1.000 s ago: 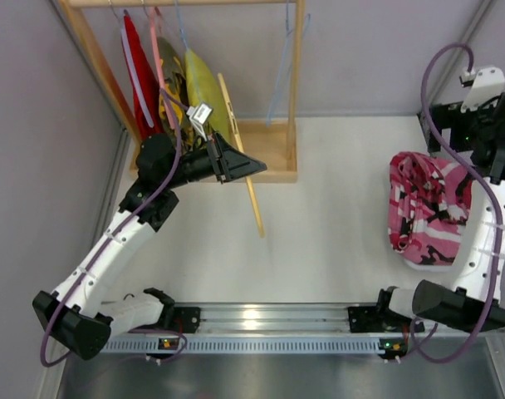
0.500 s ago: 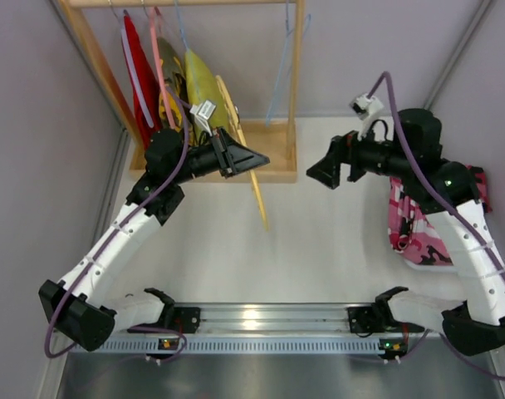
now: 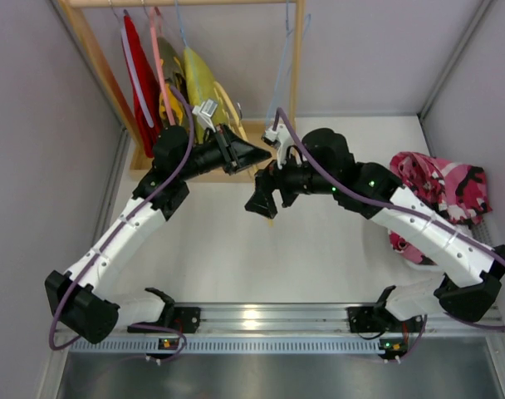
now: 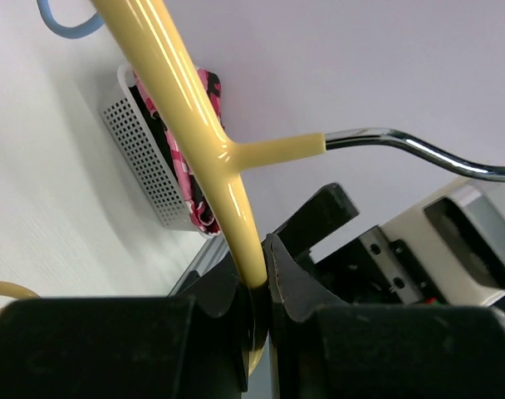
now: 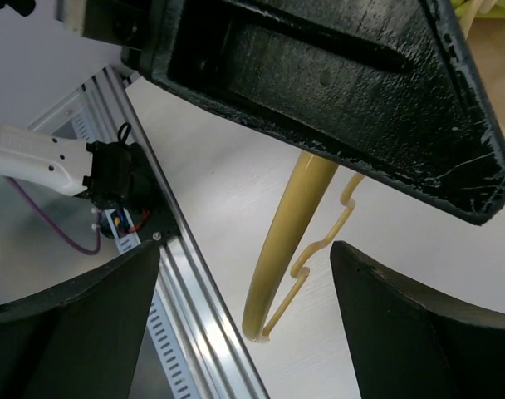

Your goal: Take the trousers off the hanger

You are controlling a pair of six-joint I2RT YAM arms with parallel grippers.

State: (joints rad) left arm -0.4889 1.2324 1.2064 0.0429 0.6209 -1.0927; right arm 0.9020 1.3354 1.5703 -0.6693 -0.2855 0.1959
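Observation:
My left gripper (image 3: pixel 254 155) is shut on a bare yellow hanger (image 3: pixel 227 98), held out in front of the rack. In the left wrist view its jaws pinch the hanger's arm (image 4: pixel 194 125) just below the metal hook (image 4: pixel 419 150). My right gripper (image 3: pixel 259 206) is open, and the hanger's lower end (image 5: pixel 277 274) lies between its fingers (image 5: pixel 78 332) without touching them. The pink, white and black camouflage trousers (image 3: pixel 439 193) lie heaped in a white basket (image 3: pixel 417 256) at the right, also seen from the left wrist (image 4: pixel 165 108). No black trousers show.
A wooden rack (image 3: pixel 296 75) stands at the back left on a wooden base (image 3: pixel 273 140). On it hang a red garment (image 3: pixel 140 79), yellow-green garments (image 3: pixel 198 79) and a blue hanger (image 3: pixel 281 75). A metal rail (image 3: pixel 261 320) runs along the near edge.
My right arm has swung from the basket at the right to the middle, bringing its open jaws around the hanger's lower end. The left gripper keeps its hold and has shifted slightly.

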